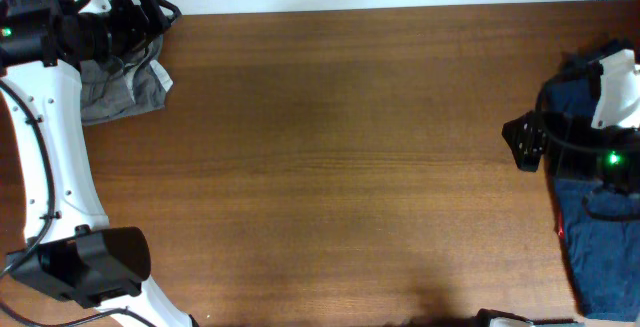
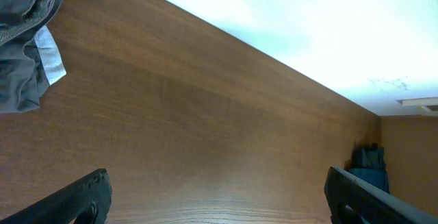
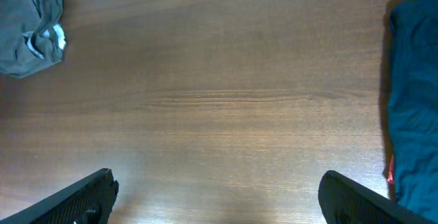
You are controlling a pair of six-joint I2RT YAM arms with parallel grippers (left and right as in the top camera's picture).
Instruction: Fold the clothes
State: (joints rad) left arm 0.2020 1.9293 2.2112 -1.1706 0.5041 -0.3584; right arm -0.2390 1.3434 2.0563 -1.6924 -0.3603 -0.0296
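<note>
With left gripper (image 2: 217,200) and right gripper (image 3: 217,196) both spread empty, we judge folding not yet begun: next we must grasp the seemingly crumpled grey garment (image 1: 120,85).

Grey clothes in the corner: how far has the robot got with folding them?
Nothing looks done: the grey clothes lie crumpled at the table's corner. Nothing is in hand either; the left gripper near them and the right gripper by the blue pile are both open and empty. Spreading out and folding are all left.
</note>
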